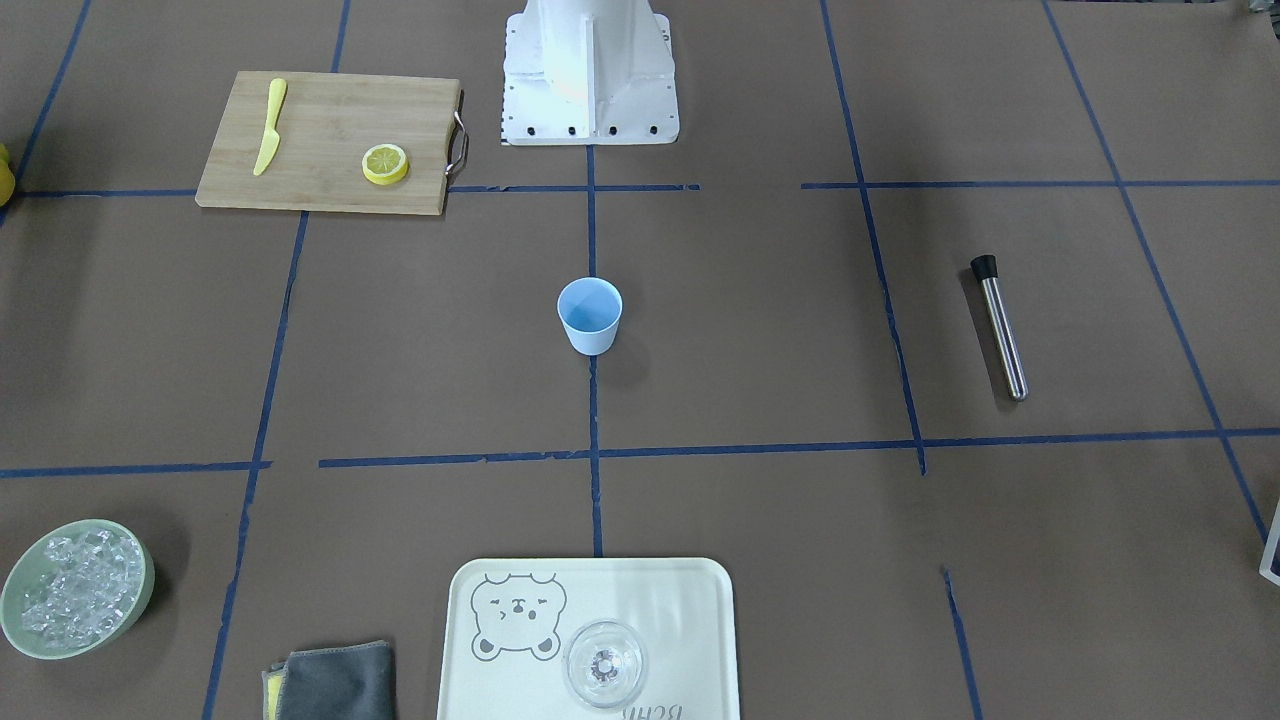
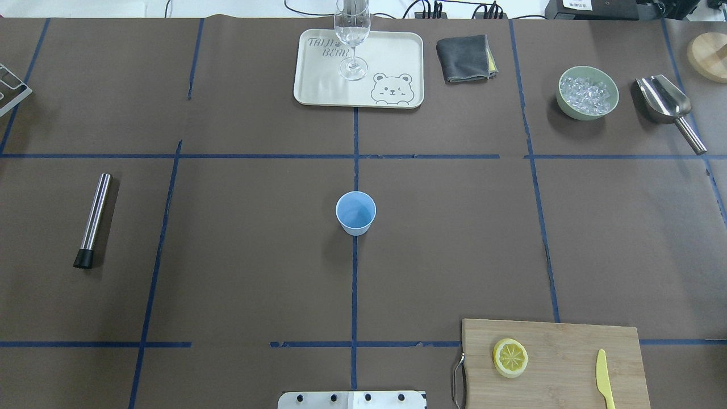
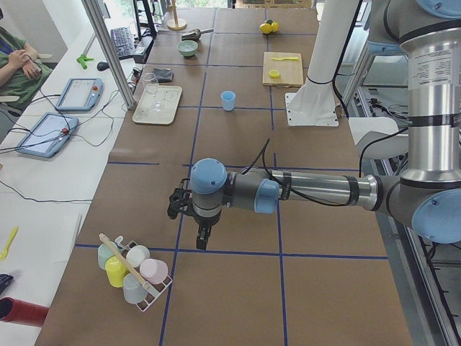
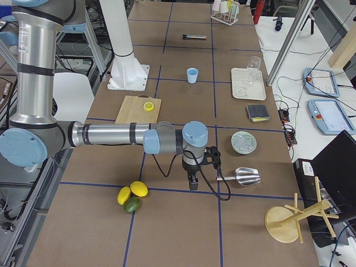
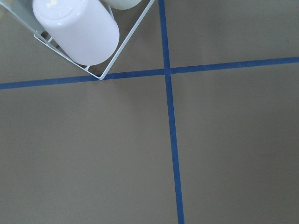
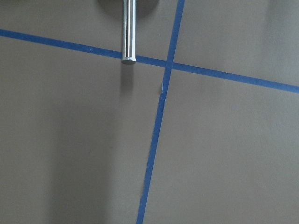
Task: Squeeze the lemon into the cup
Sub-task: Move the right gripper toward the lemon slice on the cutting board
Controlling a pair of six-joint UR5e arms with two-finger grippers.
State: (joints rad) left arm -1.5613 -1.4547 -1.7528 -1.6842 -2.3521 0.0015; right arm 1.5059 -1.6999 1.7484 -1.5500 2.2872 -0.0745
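Note:
The lemon [image 1: 385, 164] is a single yellow-rinded slice on a bamboo cutting board [image 1: 300, 170], also in the overhead view [image 2: 510, 357]. The light-blue cup [image 1: 589, 315] stands upright and empty at the table's middle [image 2: 355, 212]. My left gripper [image 3: 202, 241] shows only in the exterior left view, pointing down near a cup rack, far from the cup. My right gripper [image 4: 192, 183] shows in the exterior right view, pointing down beside a metal scoop. I cannot tell whether either is open or shut.
A yellow plastic knife [image 1: 269, 126] lies on the board. A steel muddler [image 2: 93, 218] lies on my left. A bear tray [image 2: 397, 57] holds a clear glass [image 2: 352, 40]. A grey cloth [image 2: 463, 58], an ice bowl [image 2: 588, 92] and a scoop [image 2: 667, 105] are far right.

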